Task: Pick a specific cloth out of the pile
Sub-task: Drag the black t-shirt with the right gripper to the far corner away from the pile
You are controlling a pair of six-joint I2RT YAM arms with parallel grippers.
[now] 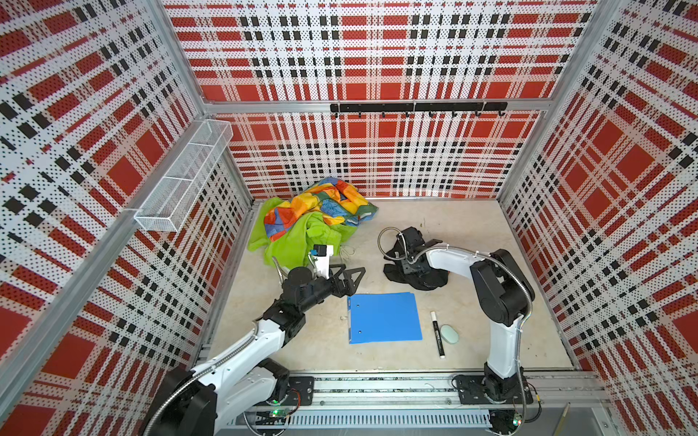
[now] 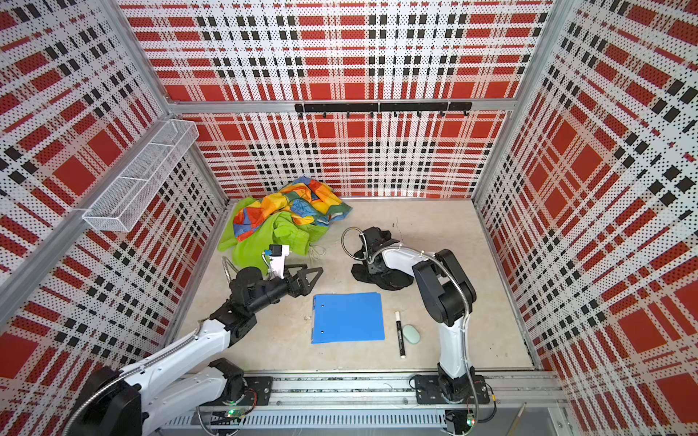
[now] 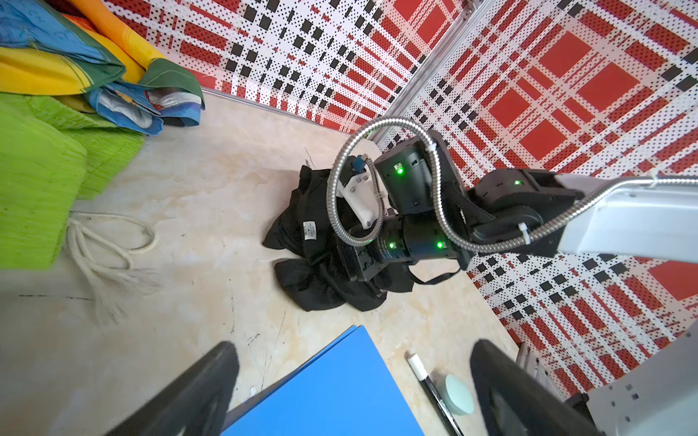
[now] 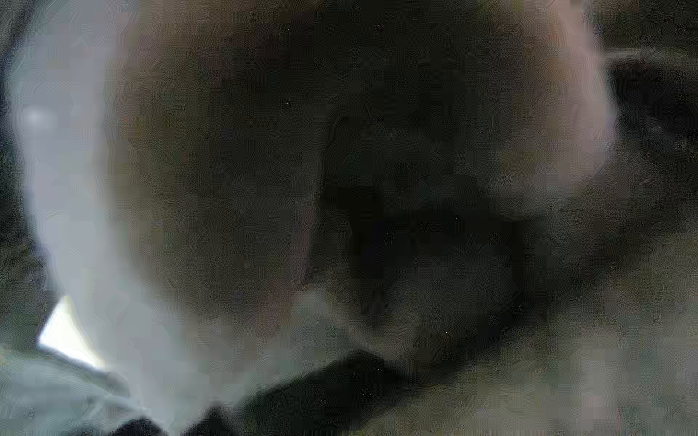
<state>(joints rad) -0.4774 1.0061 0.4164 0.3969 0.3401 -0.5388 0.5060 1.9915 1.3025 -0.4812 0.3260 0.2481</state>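
The cloth (image 1: 417, 282) (image 2: 382, 282) is a crumpled black heap on the floor, right of centre, apart from the pile; a small white label shows on it in the left wrist view (image 3: 310, 230). My right gripper (image 1: 413, 268) (image 2: 377, 268) (image 3: 359, 264) points down into it, fingertips buried in the folds and shut on the fabric. The right wrist view is dark blur. The pile (image 1: 313, 226) lies at the back left: a rainbow patchwork (image 2: 287, 207) over a lime-green garment (image 3: 37, 181). My left gripper (image 1: 353, 277) (image 3: 355, 362) hangs open and empty between the pile and the folder.
A blue folder (image 1: 383, 317) lies flat at front centre, with a black marker (image 1: 437, 334) and a pale green oval (image 1: 449, 334) to its right. A white drawstring (image 3: 105, 245) trails from the green garment. A wire basket (image 1: 185, 177) hangs on the left wall, a hook rail (image 1: 417, 107) at the back.
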